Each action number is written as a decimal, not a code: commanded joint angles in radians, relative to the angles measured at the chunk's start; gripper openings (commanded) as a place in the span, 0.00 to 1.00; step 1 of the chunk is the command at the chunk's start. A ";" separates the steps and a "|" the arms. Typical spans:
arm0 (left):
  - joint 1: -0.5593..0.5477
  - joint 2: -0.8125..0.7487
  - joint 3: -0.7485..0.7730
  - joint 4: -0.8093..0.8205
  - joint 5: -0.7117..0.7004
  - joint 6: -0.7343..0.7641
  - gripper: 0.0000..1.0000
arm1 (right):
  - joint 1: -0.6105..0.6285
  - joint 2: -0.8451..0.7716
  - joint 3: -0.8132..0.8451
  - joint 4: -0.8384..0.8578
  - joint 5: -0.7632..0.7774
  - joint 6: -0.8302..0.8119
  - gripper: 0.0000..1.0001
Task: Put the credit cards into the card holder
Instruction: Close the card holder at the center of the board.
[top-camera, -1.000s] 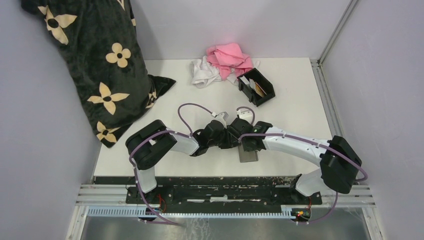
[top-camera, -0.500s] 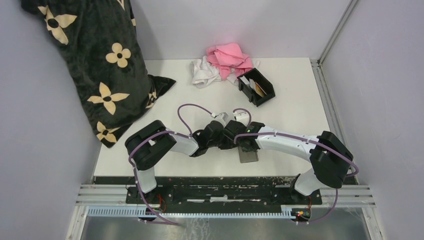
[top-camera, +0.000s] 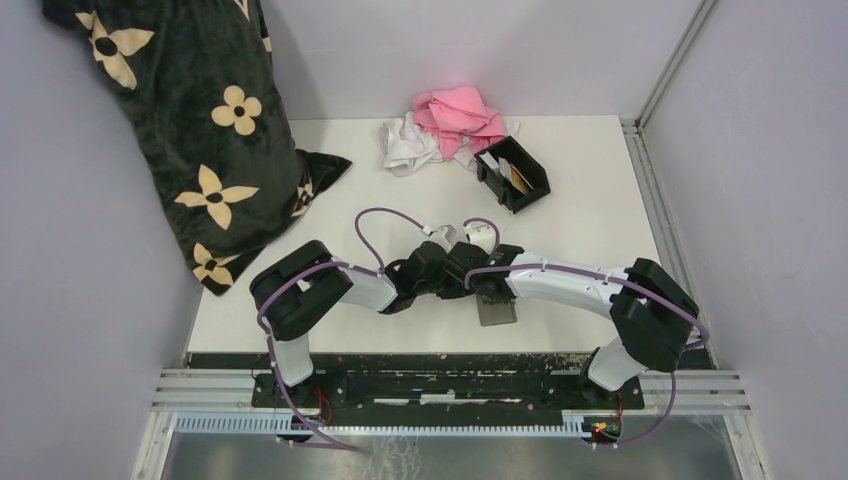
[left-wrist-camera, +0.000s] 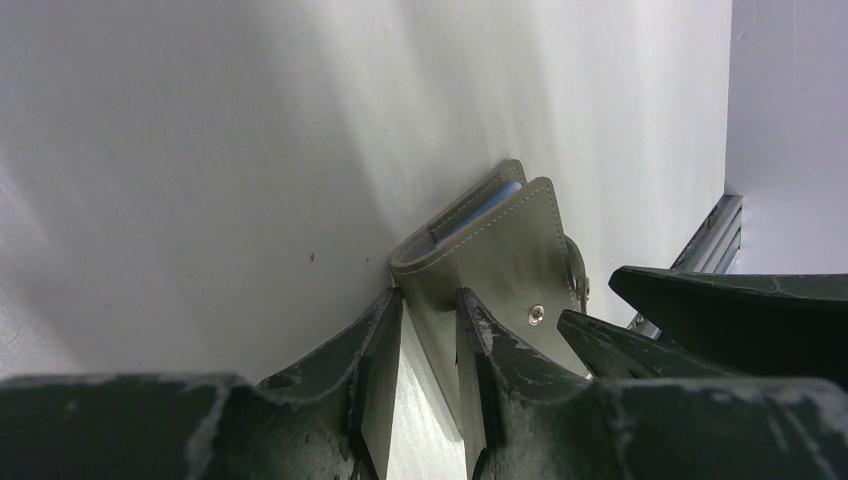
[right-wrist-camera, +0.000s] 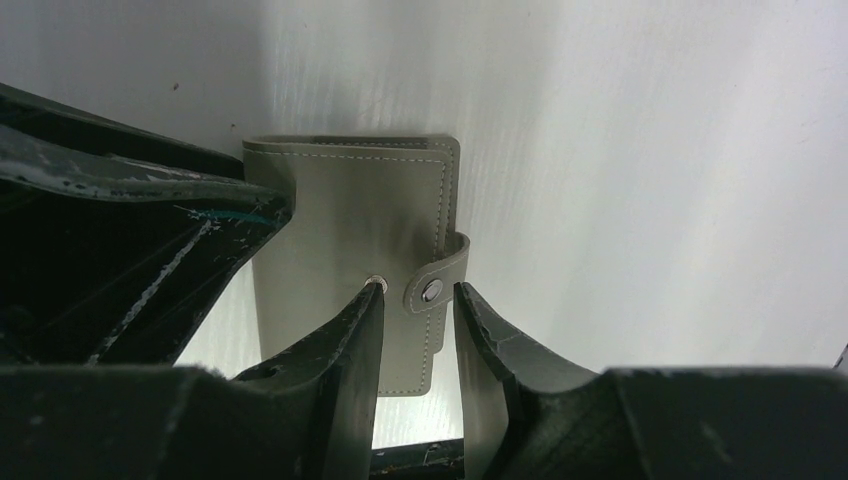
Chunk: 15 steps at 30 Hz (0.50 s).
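Claws from both arms crowd a folded grey wallet (top-camera: 497, 311) lying on the worktop (top-camera: 600, 220). The right claw (right-wrist-camera: 415, 290) stands open astride the wallet's snap tab (right-wrist-camera: 437, 283), while the left claw (left-wrist-camera: 430, 300) sits half-parted over the wallet's corner, and I cannot tell whether it pinches. Well beyond the wallet and slightly right, an open black box holds white and tan items.
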 joint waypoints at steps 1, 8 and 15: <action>-0.010 0.024 -0.040 -0.143 -0.021 -0.002 0.36 | 0.003 0.004 0.006 0.015 0.051 0.004 0.38; -0.009 0.032 -0.042 -0.133 -0.018 -0.009 0.36 | 0.002 0.008 0.000 0.006 0.066 0.008 0.34; -0.010 0.030 -0.046 -0.130 -0.020 -0.010 0.36 | 0.002 0.013 -0.018 0.005 0.069 0.021 0.31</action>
